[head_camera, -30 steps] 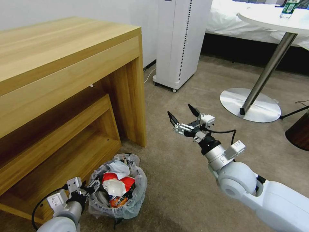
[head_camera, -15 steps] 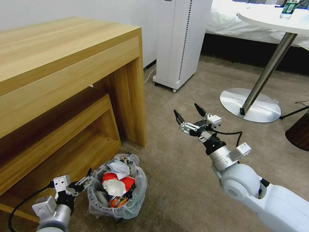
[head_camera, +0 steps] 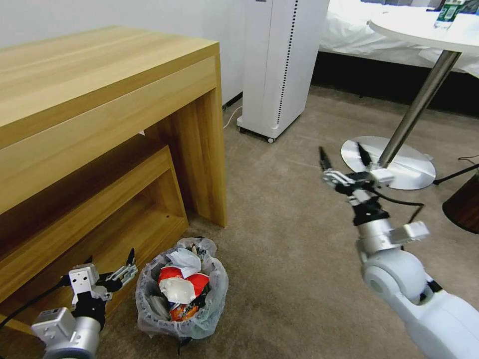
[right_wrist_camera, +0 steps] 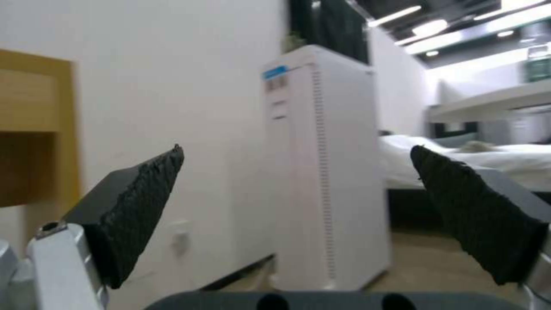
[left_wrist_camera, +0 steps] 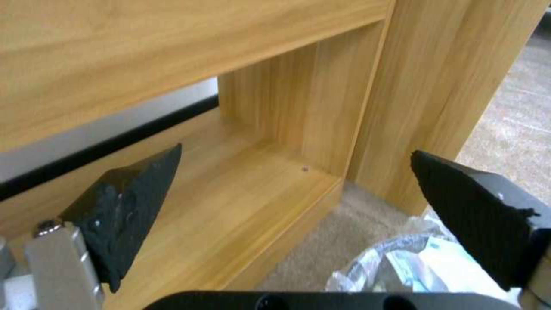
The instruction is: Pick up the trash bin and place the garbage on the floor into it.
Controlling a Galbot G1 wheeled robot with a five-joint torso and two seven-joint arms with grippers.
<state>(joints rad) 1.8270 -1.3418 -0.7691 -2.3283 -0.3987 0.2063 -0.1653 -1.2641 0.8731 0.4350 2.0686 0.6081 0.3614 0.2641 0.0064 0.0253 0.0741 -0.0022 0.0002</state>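
Note:
The trash bin (head_camera: 182, 319), dark and lined with a crinkly clear bag, stands on the beige floor (head_camera: 279, 259) by the desk's leg. Garbage (head_camera: 178, 285) fills it: a red wrapper, white wads and other scraps. My left gripper (head_camera: 111, 259) hangs open just left of the bin, apart from its rim. The left wrist view has the left gripper (left_wrist_camera: 295, 150) spread wide, with the bin's bag (left_wrist_camera: 396, 262) close to one finger. My right gripper (head_camera: 342, 153) is open and holds nothing, raised over the carpet far right of the bin. The right gripper (right_wrist_camera: 295, 148) points at a white appliance.
A wooden desk (head_camera: 100, 99) with a low shelf (head_camera: 100, 249) stands close on the left. A white tower appliance (head_camera: 279, 65) on wheels is behind. A round table's metal base (head_camera: 394, 164) and a dark object (head_camera: 464, 204) lie at the right.
My left gripper has let go of the bin's rim, drawn back leftward and opened. The right arm has swung right and farther away, still open. The bin has stayed put.

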